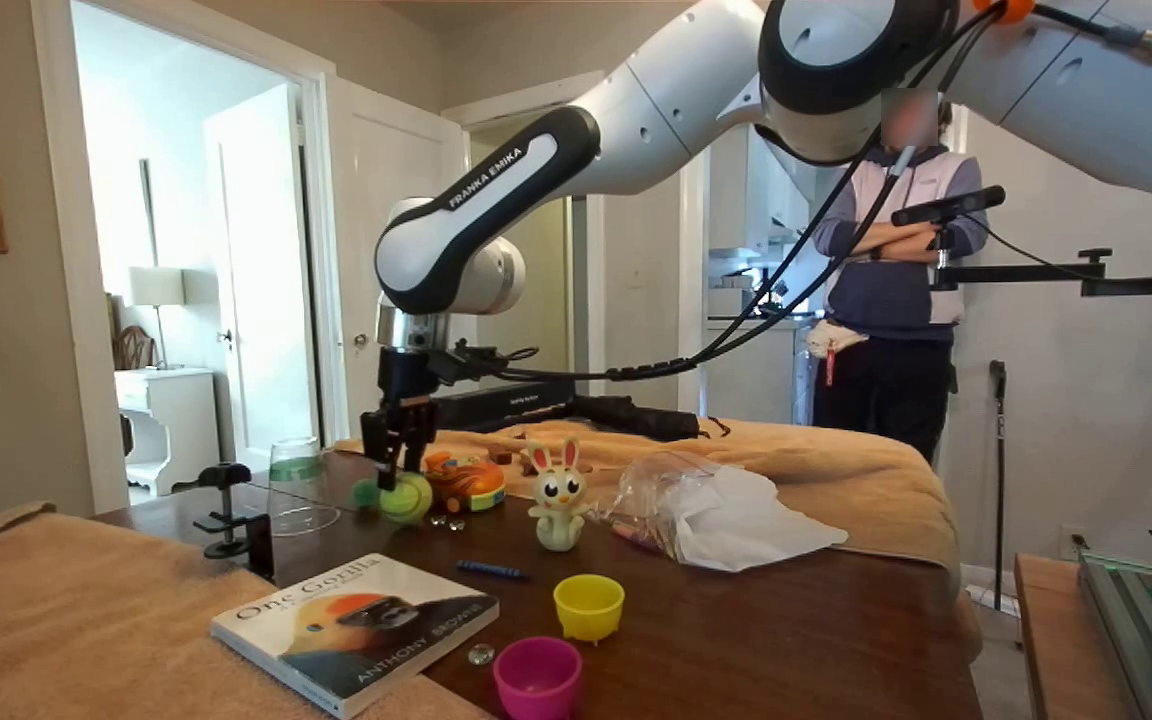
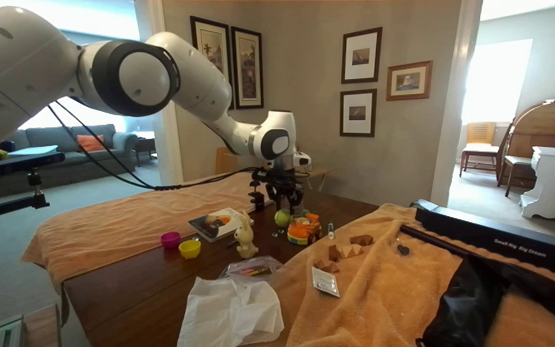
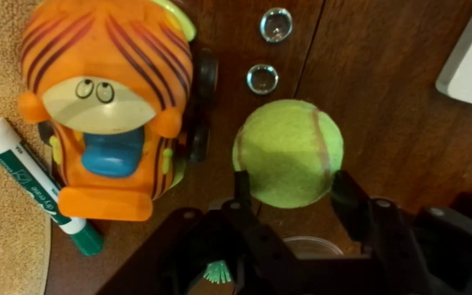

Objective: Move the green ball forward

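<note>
The dark wooden table [image 1: 786, 640] — orange towels [image 1: 66, 610] over two sides — carries a plastic bag [image 1: 654, 490], a rabbit figure [image 1: 560, 500], a yellow cup [image 1: 589, 610], a pink cup [image 1: 538, 682] just beside it, a blue crayon [image 1: 489, 569], clear gems [image 3: 275, 25], an orange toy car [image 3: 105, 53] and the green ball [image 3: 288, 145].

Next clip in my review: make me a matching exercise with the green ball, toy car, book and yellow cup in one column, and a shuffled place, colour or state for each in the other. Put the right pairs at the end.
Things
A. green ball
B. toy car
C. book
D. yellow cup

Places, colours, states
1. lying flat, cover reading "One Gorilla" facing up
2. upright, open side up, near the pink cup
3. gripper fingers at either side of its lower part in the wrist view
4. orange with dark stripes

Right pairs: A-3, B-4, C-1, D-2
</note>
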You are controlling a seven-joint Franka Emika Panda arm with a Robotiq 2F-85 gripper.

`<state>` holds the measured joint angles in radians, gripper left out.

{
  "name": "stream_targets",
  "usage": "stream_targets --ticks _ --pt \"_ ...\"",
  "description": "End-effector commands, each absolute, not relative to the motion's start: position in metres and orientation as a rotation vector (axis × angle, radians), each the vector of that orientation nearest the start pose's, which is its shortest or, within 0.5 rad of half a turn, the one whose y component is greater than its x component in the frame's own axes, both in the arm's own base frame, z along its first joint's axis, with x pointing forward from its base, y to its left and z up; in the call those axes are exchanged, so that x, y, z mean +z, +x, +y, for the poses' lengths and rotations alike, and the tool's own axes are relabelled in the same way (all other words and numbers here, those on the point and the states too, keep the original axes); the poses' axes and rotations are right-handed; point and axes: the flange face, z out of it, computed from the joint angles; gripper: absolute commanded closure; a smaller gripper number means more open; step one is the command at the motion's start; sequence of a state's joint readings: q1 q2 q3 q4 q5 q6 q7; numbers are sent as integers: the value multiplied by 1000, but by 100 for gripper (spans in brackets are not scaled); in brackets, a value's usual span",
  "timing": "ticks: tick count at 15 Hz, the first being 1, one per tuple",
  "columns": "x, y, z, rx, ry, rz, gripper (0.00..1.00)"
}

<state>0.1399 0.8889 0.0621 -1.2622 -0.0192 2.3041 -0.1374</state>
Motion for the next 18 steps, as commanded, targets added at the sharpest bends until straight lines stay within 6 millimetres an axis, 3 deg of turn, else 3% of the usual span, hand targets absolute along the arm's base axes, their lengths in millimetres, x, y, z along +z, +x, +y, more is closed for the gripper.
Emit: stream_targets --ticks 1,9,15,18 --pt "243 760 136 -317 -3075 -458 73" --pt "248 751 150 -308 -3065 -478 73" --pt "274 708 181 -176 -3046 -486 73" --pt "287 684 187 -53 -3076 -460 73"
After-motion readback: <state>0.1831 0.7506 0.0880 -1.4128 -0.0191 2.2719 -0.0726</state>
